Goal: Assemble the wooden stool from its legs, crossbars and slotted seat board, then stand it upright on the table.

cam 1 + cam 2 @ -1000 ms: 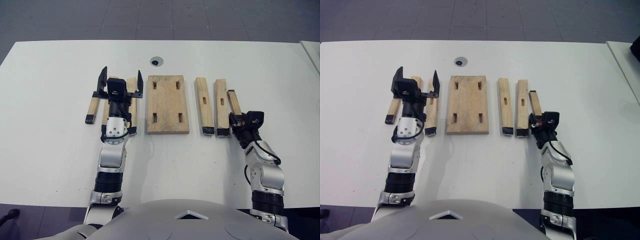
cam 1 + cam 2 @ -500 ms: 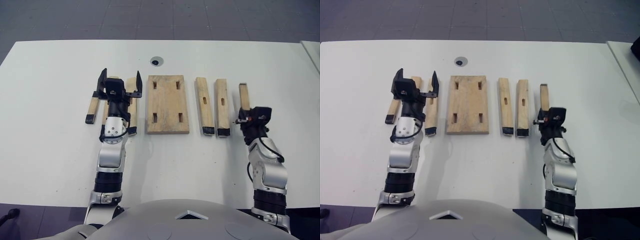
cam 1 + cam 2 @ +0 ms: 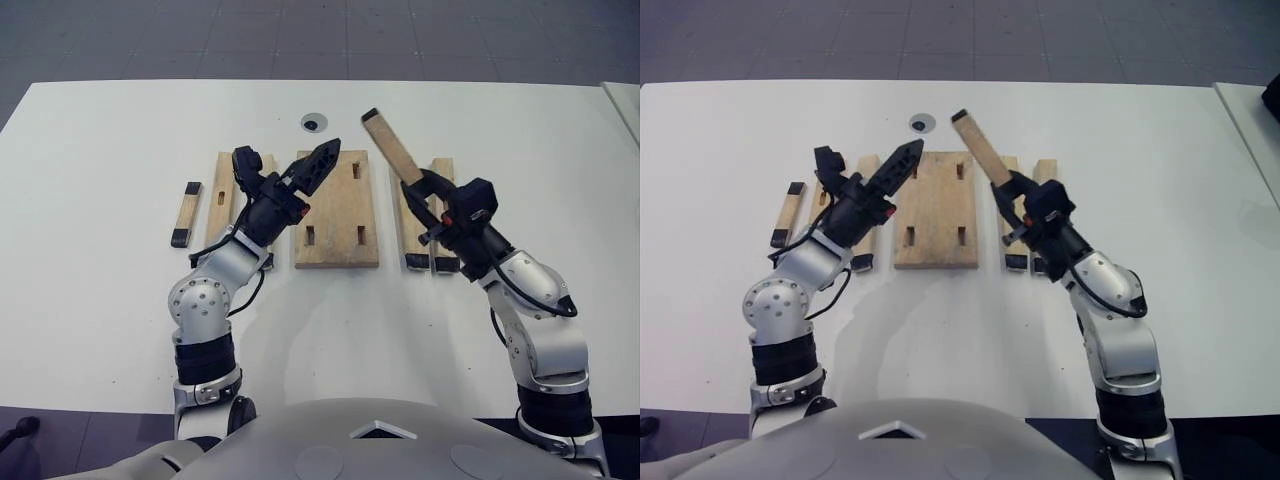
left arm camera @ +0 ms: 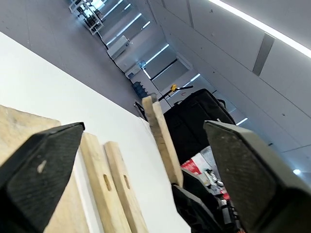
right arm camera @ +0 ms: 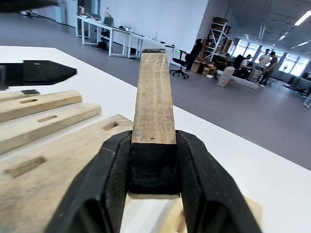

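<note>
The right gripper (image 3: 428, 195) clamps its fingers on a wooden crossbar (image 3: 390, 145) tilted up beside the slotted seat board (image 3: 336, 225); the left gripper (image 3: 288, 152) fingers spread wide, empty, above the tabletop (image 3: 120, 130)

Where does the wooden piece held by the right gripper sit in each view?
Left eye view: wooden piece, upper centre, slanting past the seat board's right edge.
Right eye view: same spot, upper centre.
Left wrist view: mid-picture, behind two slotted legs.
Right wrist view: mid-picture, clamped upright.
Shared landmark: the seat board.
</note>
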Controlling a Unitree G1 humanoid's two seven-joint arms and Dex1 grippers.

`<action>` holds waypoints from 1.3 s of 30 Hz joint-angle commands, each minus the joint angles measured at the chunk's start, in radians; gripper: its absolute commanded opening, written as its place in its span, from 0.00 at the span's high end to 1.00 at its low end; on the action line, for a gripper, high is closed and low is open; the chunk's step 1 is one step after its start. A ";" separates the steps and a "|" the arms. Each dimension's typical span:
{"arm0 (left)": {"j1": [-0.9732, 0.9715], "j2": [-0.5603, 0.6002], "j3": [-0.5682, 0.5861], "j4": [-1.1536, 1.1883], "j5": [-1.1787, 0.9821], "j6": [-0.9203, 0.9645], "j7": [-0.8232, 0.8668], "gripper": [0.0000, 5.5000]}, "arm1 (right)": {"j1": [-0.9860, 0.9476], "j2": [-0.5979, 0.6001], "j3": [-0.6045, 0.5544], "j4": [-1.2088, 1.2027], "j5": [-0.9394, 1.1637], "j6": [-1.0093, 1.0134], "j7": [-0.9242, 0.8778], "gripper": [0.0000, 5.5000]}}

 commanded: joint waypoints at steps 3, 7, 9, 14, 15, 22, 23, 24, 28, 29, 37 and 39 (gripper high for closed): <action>0.013 -0.009 -0.010 -0.025 -0.122 0.062 0.084 0.36 | 0.002 -0.034 0.092 -0.059 0.006 0.005 0.059 0.76; 0.009 -0.003 -0.014 -0.023 -0.157 0.058 0.114 0.48 | 0.010 -0.048 0.115 -0.074 -0.004 0.000 0.069 0.76; 0.008 0.000 -0.012 -0.020 -0.164 0.050 0.123 0.55 | 0.014 -0.053 0.118 -0.077 -0.006 0.000 0.069 0.76; 0.002 0.013 0.009 -0.013 -0.203 0.038 0.137 0.72 | 0.029 -0.059 0.121 -0.085 -0.004 0.009 0.066 0.76; 0.002 0.017 0.013 -0.010 -0.214 0.040 0.142 0.76 | 0.032 -0.058 0.121 -0.087 -0.002 0.011 0.065 0.76; -0.002 0.027 0.027 0.014 -0.275 0.037 0.180 0.91 | 0.041 -0.066 0.124 -0.092 0.009 0.014 0.072 0.76; -0.002 0.030 0.027 0.016 -0.281 0.036 0.184 0.92 | 0.042 -0.068 0.123 -0.093 0.016 0.010 0.077 0.76; -0.002 0.032 0.027 0.018 -0.286 0.034 0.187 0.92 | 0.043 -0.068 0.121 -0.094 0.024 0.009 0.080 0.76; -0.013 0.036 0.046 0.025 -0.314 0.011 0.208 0.92 | 0.037 -0.077 0.114 -0.093 0.024 0.010 0.073 0.66; -0.022 0.040 0.058 0.029 -0.315 0.001 0.213 0.92 | 0.035 -0.081 0.111 -0.091 0.020 0.012 0.071 0.64; -0.061 0.315 0.104 0.105 0.132 -0.224 0.108 0.92 | 0.058 -0.123 0.102 -0.033 -0.065 0.001 0.042 0.39; -0.044 0.372 0.101 0.135 0.290 -0.315 0.097 0.92 | 0.064 -0.121 0.100 -0.020 -0.067 0.012 0.038 0.33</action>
